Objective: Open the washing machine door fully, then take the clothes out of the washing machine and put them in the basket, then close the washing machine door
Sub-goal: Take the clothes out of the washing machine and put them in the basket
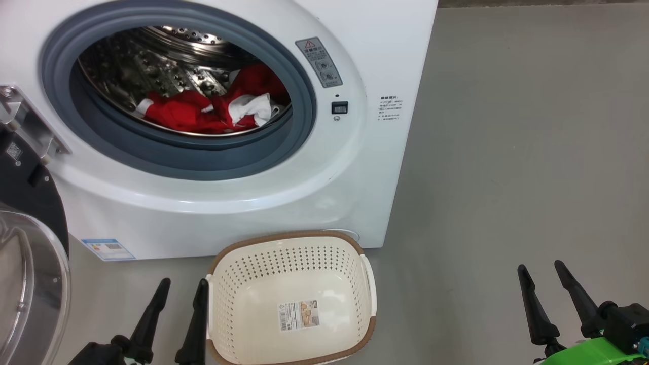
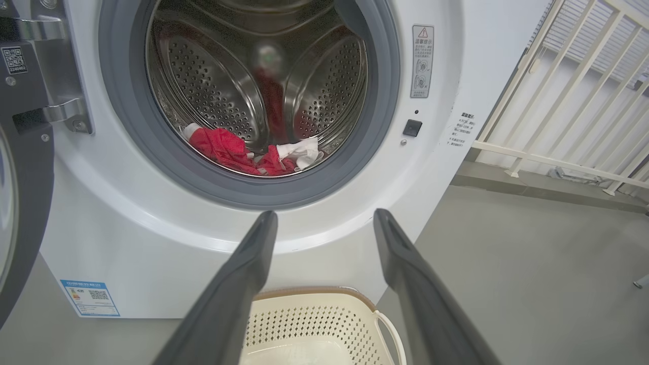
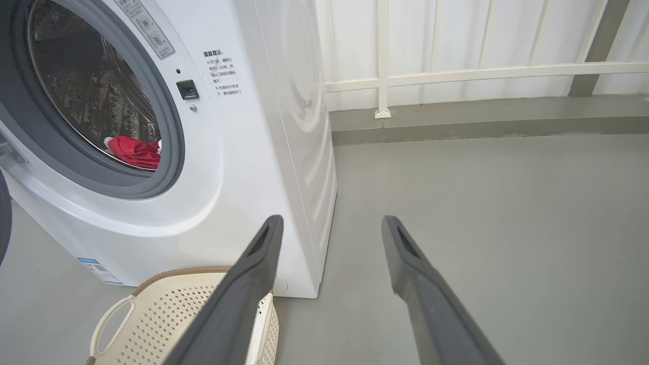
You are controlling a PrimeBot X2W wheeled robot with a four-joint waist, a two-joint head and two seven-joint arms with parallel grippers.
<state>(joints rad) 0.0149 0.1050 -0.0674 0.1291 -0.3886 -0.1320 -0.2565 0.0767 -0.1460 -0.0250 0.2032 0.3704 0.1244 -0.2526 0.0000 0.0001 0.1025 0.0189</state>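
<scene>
The white washing machine (image 1: 284, 192) stands with its door (image 1: 25, 243) swung open to the left, black rim and glass bowl at the frame's edge. Red clothes (image 1: 203, 109) with white trim lie at the bottom of the steel drum, also seen as clothes (image 2: 238, 152) and clothes (image 3: 134, 151). The cream basket (image 1: 291, 299) sits empty on the floor in front of the machine. My left gripper (image 1: 182, 286) is open, low beside the basket's left rim. My right gripper (image 1: 540, 271) is open over bare floor at the right. Both hold nothing.
Grey floor (image 1: 507, 152) spreads to the right of the machine. A white railing (image 3: 456, 73) and a low kerb run behind it. The door hinge (image 2: 56, 66) juts out at the machine's left.
</scene>
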